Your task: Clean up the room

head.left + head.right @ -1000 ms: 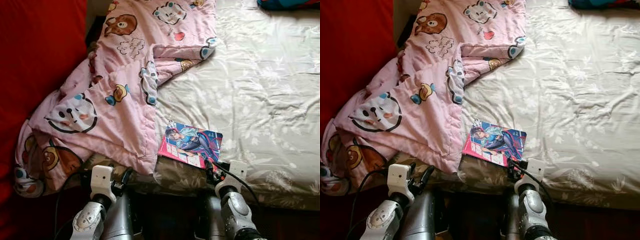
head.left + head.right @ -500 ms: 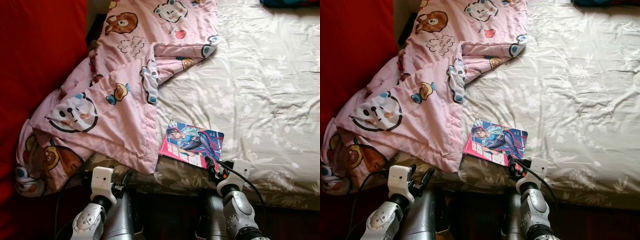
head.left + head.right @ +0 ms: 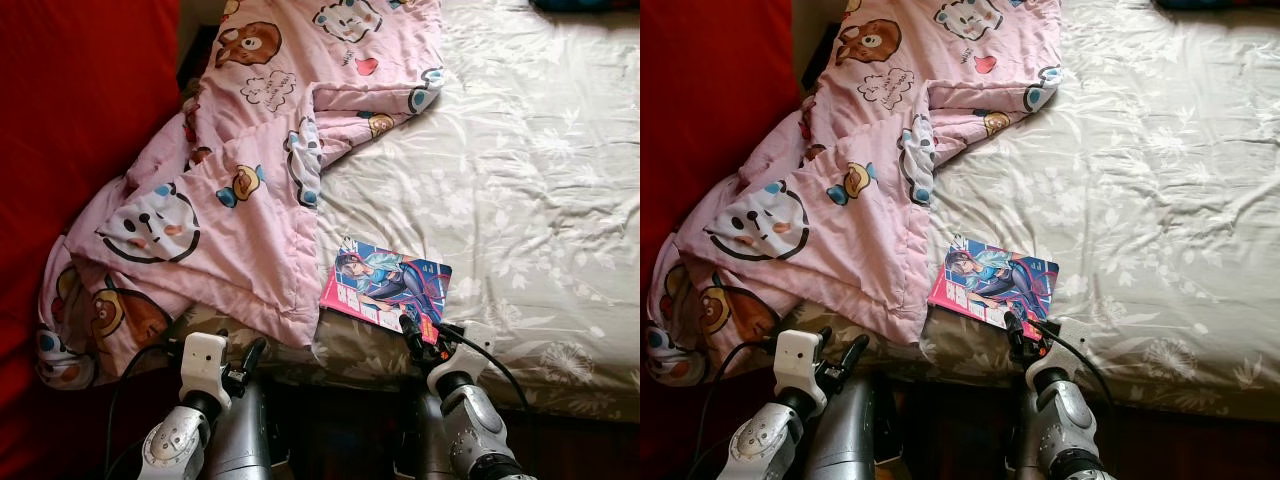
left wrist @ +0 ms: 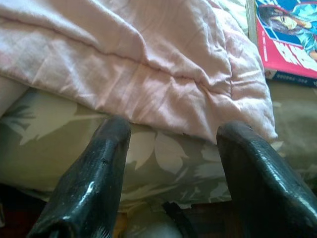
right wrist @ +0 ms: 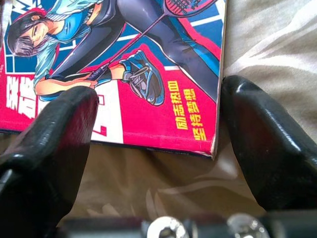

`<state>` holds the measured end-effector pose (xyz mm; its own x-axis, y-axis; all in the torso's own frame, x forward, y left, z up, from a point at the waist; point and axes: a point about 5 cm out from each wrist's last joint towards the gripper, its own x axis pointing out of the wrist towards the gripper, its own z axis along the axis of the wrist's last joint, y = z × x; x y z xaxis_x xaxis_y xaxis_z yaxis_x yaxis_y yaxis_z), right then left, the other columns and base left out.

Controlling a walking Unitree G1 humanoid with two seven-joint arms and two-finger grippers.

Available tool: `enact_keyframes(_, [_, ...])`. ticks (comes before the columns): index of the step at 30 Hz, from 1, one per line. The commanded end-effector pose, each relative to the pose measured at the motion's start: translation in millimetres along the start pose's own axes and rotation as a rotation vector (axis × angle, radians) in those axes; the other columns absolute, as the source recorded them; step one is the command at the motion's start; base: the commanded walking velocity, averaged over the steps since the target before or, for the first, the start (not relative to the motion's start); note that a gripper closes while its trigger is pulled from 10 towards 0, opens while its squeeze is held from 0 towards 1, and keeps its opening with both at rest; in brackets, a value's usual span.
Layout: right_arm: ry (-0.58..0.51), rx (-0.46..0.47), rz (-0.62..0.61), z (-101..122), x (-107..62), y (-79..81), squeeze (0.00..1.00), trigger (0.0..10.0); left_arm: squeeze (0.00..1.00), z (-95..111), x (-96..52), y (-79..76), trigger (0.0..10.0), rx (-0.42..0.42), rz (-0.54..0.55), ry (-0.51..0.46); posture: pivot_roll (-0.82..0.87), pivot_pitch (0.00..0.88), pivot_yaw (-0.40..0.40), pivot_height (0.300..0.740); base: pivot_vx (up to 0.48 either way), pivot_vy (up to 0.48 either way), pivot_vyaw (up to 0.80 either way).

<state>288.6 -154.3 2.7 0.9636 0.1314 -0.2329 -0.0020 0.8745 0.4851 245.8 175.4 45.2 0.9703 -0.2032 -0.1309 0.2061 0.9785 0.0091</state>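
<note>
Left eye view: a bed [image 3: 540, 200] with a pale grey-green sheet printed with white leaves and flowers. All positions below are given relative to the book.

Pink quilt [image 3: 250, 170]: printed with cartoon bears and pandas, crumpled and heaped just beside the book's left side and spreading up and away from it; its hem hangs over the bed's near edge.

Red cloth [image 3: 70, 120]: a plain red expanse beyond the quilt, well apart from the book.

Book [image 3: 385, 286]: a thin paperback lying flat, cover up, near the bed's front edge. The cover is magenta-red and blue and shows a drawn, dark-haired figure in blue sportswear holding a racket, with white and yellow lettering.

Right tool [image 5: 158, 144]: at the book's near edge, fingers spread wide. One black finger [image 5: 54, 129] overlaps the cover's lower corner; the other lies on the sheet just beside the book's outer edge. Nothing is gripped.

Left tool [image 4: 171, 163]: near the book, below the quilt's hem at the bed's edge, fingers wide apart and holding nothing.
</note>
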Motion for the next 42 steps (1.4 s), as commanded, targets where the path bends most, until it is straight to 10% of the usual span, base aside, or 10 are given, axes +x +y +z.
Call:
enact_keyframes(1, [0.057,0.051,-0.020,-16,-7.3,-2.2,0.00,10.0,0.00,-6,-6.8,1.9,10.0,0.024,-0.003,0.039,0.07,0.300,0.053,0.587,0.000,0.000,0.00])
enact_keyframes(22, [0.026,0.588,-0.213,-27,-16.0,-23.4,0.00,10.0,0.00,-5,-20.6,0.6,10.0,0.067,-0.022,0.052,0.14,0.324,0.061,0.587,0.000,0.000,0.00])
enact_keyframes(42, [0.173,0.657,-0.011,-35,0.7,20.7,0.00,10.0,0.00,-5,-30.7,-1.8,10.0,0.095,-0.028,0.074,0.18,0.335,0.059,0.587,0.000,0.000,0.00])
